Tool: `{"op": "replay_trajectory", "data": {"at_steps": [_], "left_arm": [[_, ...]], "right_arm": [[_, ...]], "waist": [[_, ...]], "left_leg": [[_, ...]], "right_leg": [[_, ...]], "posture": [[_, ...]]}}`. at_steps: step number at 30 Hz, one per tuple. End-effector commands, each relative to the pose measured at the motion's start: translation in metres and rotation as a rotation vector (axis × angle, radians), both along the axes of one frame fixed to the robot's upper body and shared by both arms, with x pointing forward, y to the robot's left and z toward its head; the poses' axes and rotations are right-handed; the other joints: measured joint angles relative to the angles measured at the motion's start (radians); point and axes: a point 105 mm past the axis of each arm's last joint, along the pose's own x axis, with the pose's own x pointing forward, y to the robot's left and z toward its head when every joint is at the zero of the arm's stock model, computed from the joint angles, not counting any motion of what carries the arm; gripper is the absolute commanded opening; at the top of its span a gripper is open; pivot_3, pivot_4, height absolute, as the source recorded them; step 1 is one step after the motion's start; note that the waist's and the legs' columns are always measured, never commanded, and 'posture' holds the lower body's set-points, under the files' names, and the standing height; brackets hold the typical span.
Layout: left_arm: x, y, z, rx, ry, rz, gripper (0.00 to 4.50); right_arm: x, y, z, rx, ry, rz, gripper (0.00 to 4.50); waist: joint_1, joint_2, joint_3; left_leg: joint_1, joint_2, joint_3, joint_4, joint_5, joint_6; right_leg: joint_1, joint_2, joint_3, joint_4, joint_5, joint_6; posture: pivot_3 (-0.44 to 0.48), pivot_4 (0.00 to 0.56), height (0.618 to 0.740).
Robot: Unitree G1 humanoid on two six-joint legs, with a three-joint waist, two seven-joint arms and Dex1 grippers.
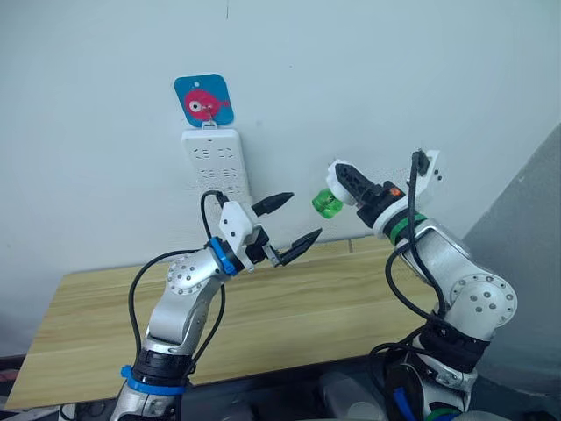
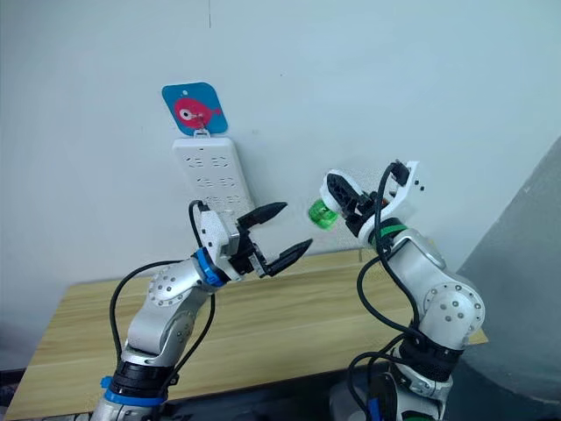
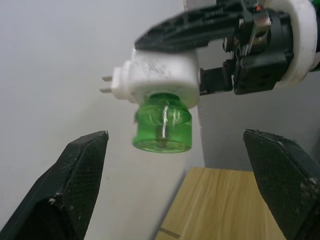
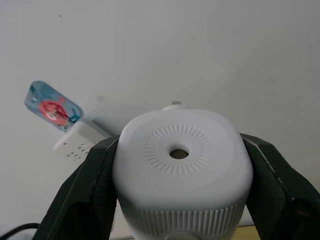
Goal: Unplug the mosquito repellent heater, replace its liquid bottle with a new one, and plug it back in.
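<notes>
The mosquito repellent heater [image 3: 155, 75] is off the wall and up in the air, pinched between the black fingers of the right gripper [image 1: 344, 186], with its two metal prongs [image 3: 106, 85] bare and pointing toward the wall. A green liquid bottle [image 3: 162, 125] hangs screwed into its underside, its clear green body sticking out toward the left gripper [image 1: 289, 226]. From the right wrist the heater's round face with the small centre hole sits squarely between the two fingers, so the hold looks firm. The left gripper hangs just beside the bottle, its fingers spread wide on either side of it but not touching it; the bottle lies in the gap ahead of them. Behind the heater, higher on the wall, the white power strip [image 1: 216, 164] hangs from a blue tag with a pink fish [image 1: 203, 99], and none of its sockets that show holds a plug. Below the heater lies the wooden desk [image 1: 289, 320], bare where it shows. Judging by this, the unplugging is done, and the bottle swap is only about to start: the bottle is still on the heater, so the left gripper would have to close on it and twist it off. I can't tell whether this green bottle is the old one, though that seems likely, since no other bottle turns up on the desk. Fitting the new one and plugging the heater back in remain.
</notes>
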Motion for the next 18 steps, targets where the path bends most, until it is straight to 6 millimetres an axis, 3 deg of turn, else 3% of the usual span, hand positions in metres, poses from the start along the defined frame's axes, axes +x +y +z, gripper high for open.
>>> {"op": "replay_trajectory", "data": {"at_steps": [1,18], "left_arm": [[0.004,-0.004,0.013,-0.020,-0.052,0.002,4.50],[0.010,0.004,0.025,-0.090,-0.036,0.044,4.50]], "right_arm": [[-0.010,0.024,0.023,0.162,-0.037,0.098,2.97],[-0.014,0.027,0.020,0.157,-0.006,0.122,2.97]], "waist": [[0.000,0.000,0.000],[0.000,0.000,0.000]], "left_leg": [[0.000,0.000,0.000,0.000,0.000,0.000],[0.000,0.000,0.000,0.000,0.000,0.000]], "right_leg": [[0.000,0.000,0.000,0.000,0.000,0.000],[0.000,0.000,0.001,0.000,0.000,0.000]], "posture": [[-0.249,0.036,0.711],[-0.248,0.035,0.711]]}}
